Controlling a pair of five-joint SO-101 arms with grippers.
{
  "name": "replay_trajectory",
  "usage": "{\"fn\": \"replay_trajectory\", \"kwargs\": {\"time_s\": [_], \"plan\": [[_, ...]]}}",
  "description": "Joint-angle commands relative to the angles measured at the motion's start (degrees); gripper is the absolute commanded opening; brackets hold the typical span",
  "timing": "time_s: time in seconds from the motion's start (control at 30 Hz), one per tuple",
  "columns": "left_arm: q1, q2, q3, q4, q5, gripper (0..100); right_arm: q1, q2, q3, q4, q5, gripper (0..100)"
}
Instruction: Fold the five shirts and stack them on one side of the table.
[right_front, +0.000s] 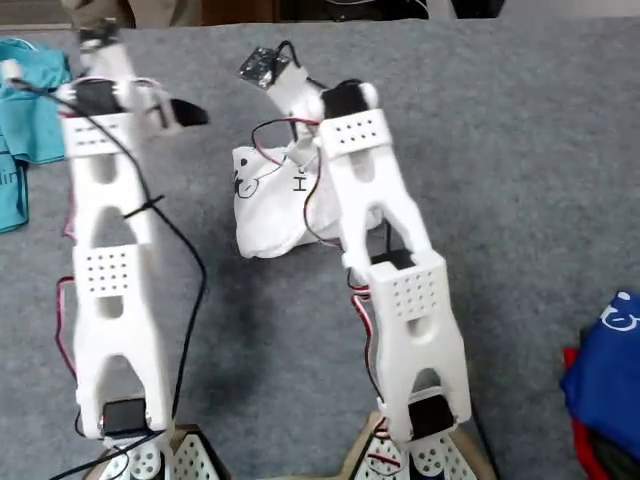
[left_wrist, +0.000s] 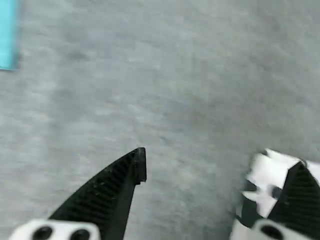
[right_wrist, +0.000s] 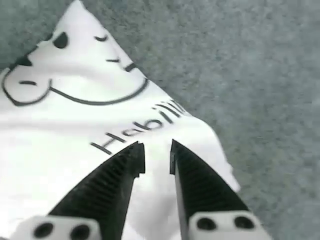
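A white shirt with a black cartoon face and lettering lies bunched on the grey table near the middle. My right gripper is over its top; its jaws stand almost together over the white shirt, right gripper opening just over the cloth by the lettering. To the left, my left gripper hangs open over bare table, left gripper with nothing between its fingers. A teal shirt lies at the far left edge, and its corner, the teal shirt, shows in the left wrist view.
A blue shirt on top of a red one sits at the right edge. Black and red cables run along both arms. The grey table stretches open at the back right and between the arms' bases.
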Motion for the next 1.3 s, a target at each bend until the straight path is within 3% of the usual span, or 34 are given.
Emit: {"fn": "replay_trajectory", "kwargs": {"time_s": [0.0, 0.33, 0.5, 1.0, 1.27], "plan": [[-3.08, -6.64, 0.79, 0.62, 0.09, 40, -1.80, 0.84, -2.77, 0.26, -2.20, 11.1], [-3.16, -8.22, 4.57, 0.62, 0.09, 36, 0.57, 5.32, -2.68, 0.44, -2.20, 10.8], [-2.90, -8.13, 4.57, 0.62, 0.09, 36, 3.03, 5.58, -2.86, 2.37, -2.20, 0.2], [-2.90, -8.31, 4.57, 0.62, 0.09, 36, 9.01, 5.58, -17.10, 22.24, -2.11, 0.5], [-2.99, -8.31, 4.57, 0.62, 0.09, 36, 13.41, 4.88, -12.88, 22.24, -2.11, 0.5]]}}
